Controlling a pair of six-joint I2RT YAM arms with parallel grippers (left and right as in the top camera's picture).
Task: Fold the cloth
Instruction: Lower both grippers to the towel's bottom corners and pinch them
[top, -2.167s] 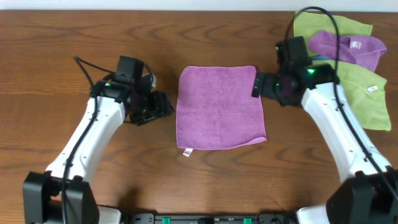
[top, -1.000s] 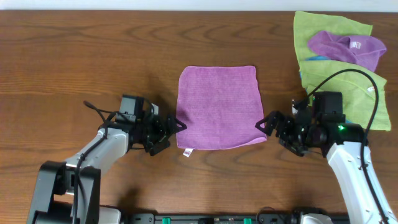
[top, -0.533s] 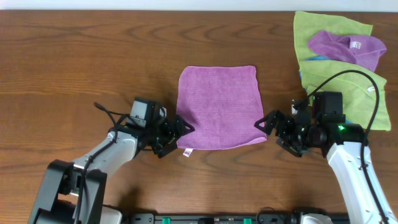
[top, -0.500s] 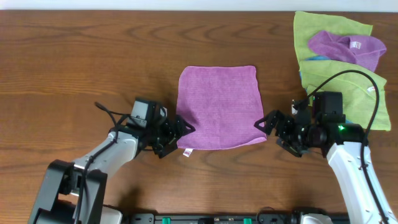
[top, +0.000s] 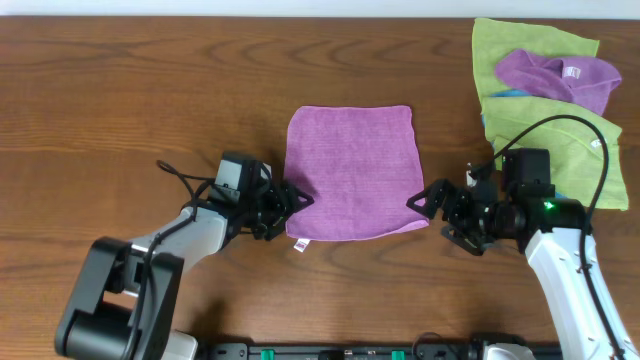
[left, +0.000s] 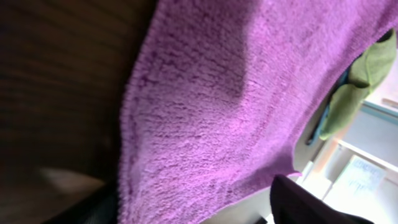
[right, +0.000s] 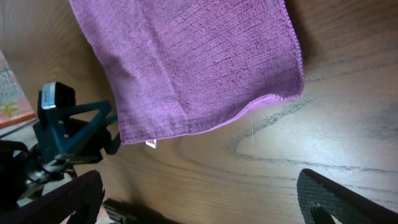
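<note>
Left gripper (top: 290, 210): low at the near-left edge of the cloth (top: 350, 170), jaws apart, with the hem between them in the left wrist view; not clamped, as far as I can tell. Cloth: flat and square mid-table (top: 120, 100), white tag (top: 300, 244) at the near-left corner. No fold made; whole task remains.

Right gripper (top: 428, 212): jaws wide, empty, just beside the near-right corner.

Far right: lime-green cloths (top: 560, 140), violet cloth (top: 555, 75) on top. No containers in view.

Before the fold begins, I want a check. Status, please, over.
Left gripper open at cloth near-left edge. Right gripper open by near-right corner. Cloth flat, unfolded. Nothing in the way.
</note>
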